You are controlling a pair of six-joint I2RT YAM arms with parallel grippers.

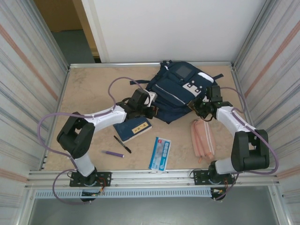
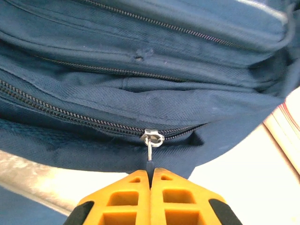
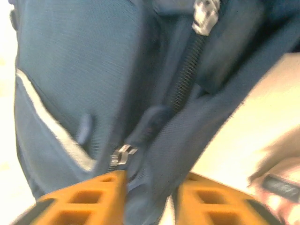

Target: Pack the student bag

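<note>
Zip pull (image 2: 151,139) sits clenched in the left claw (image 2: 150,176) at the bag (image 1: 173,91) edge, its zip (image 2: 70,111) running sideways, while the right claw (image 3: 150,187) straddles fabric, grip unclear.

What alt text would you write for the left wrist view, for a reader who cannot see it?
The left claw, shut, pinches the metal zipper pull of the navy student bag. The bag's zippered folds run across the frame above it.

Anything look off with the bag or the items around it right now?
Nothing stands out. The student bag lies flat with no tears visible, the left gripper with jaws shut on a zipper pull. Notebook, pen and pink pencil case lie beside it, nothing spilled.
</note>
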